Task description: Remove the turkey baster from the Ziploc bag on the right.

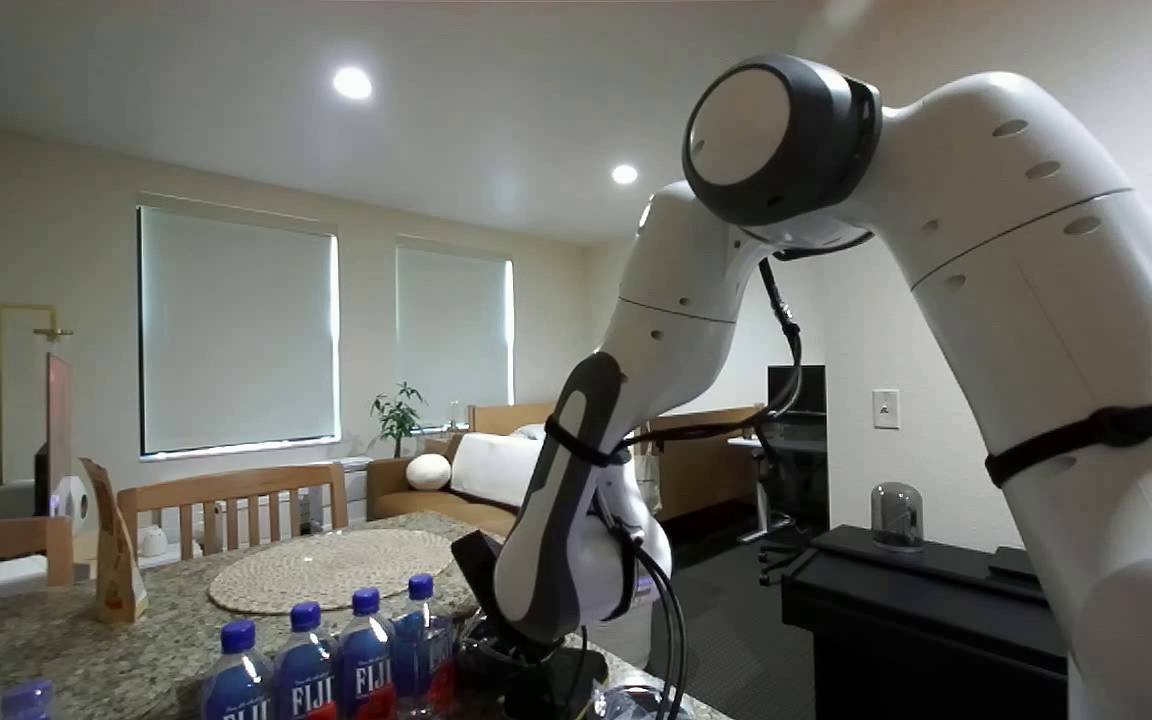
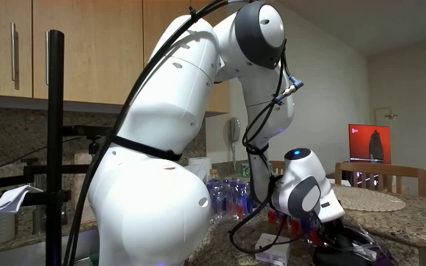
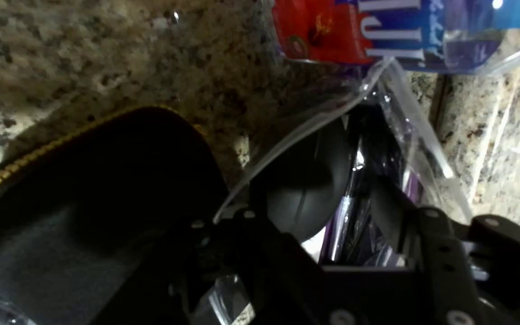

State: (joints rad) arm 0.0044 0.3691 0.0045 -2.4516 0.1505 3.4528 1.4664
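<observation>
On a speckled stone table in a room with two shaded windows, I see five blue-capped bottles in an exterior view, one black pouch, and one clear bag with, apparently, the turkey baster inside, my hand spread apart at the bag's mouth.

- Glossy white links are forming the arm.
- Dark grey casing is framing a white disc.
- Black straps are circling the links near black cables.
- A blue light is glowing on the wrist.
- Pale round screws are dotting the black tool.
</observation>
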